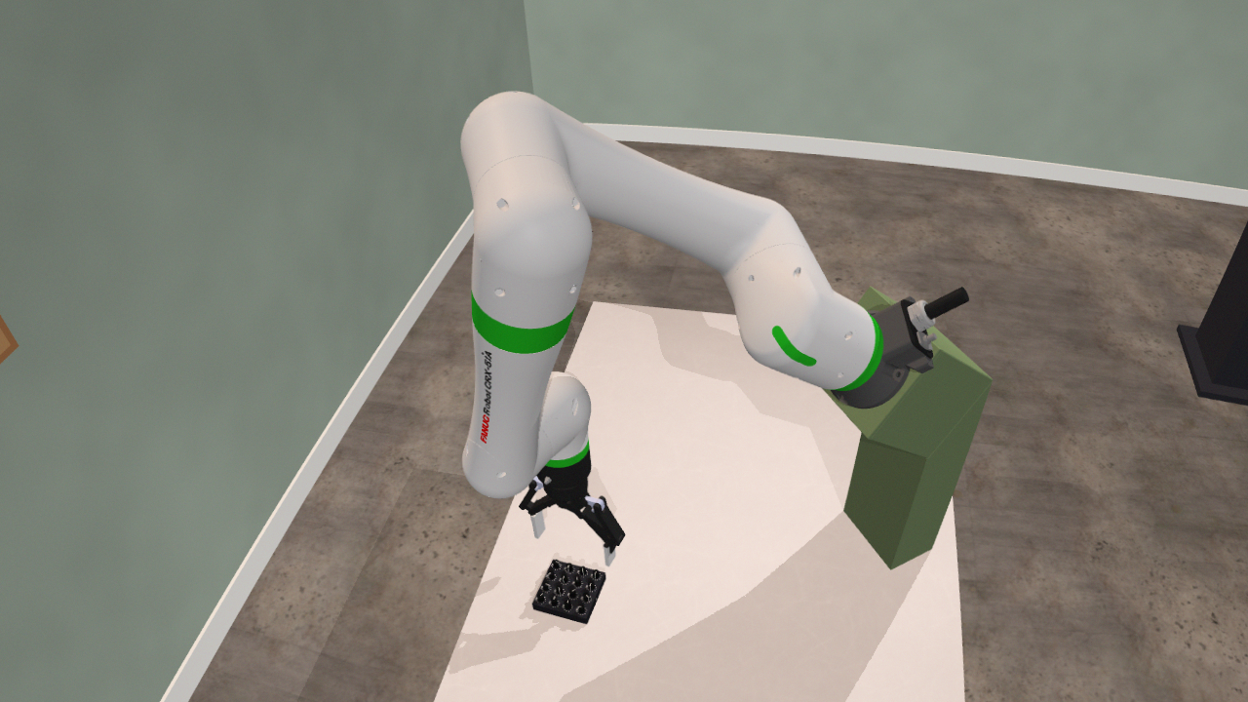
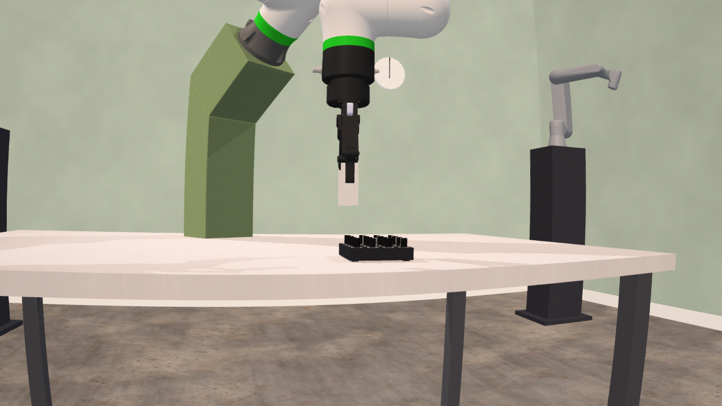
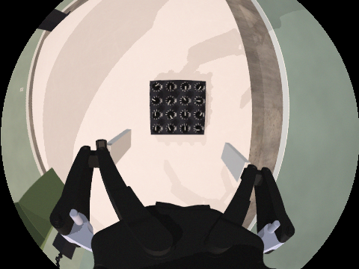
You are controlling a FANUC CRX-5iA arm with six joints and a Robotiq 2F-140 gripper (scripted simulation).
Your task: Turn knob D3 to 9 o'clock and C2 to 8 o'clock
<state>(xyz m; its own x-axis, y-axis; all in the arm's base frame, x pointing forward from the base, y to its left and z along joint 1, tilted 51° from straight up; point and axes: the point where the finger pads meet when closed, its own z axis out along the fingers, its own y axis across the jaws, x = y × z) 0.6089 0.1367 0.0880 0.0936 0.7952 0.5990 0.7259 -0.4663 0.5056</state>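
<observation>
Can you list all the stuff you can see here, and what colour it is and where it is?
knob box: one, black, standing on the table below the gripper, with sixteen small knobs on top
table: one, pale top with dark legs, in the middle of the room
pedestal: one, green, on the table, carrying the arm's base
dark columns: two, black, on the floor by the wall, one to the right and one at the left edge in the exterior view
small grey arm: one, grey, on top of the right-hand dark column
round white disc: one, white with a dark line, on the wall behind the wrist
arm: one, white with green bands, reaching from the pedestal over the table
gripper: one, black with pale fingertips, open, empty, above the knob box and not touching it
</observation>
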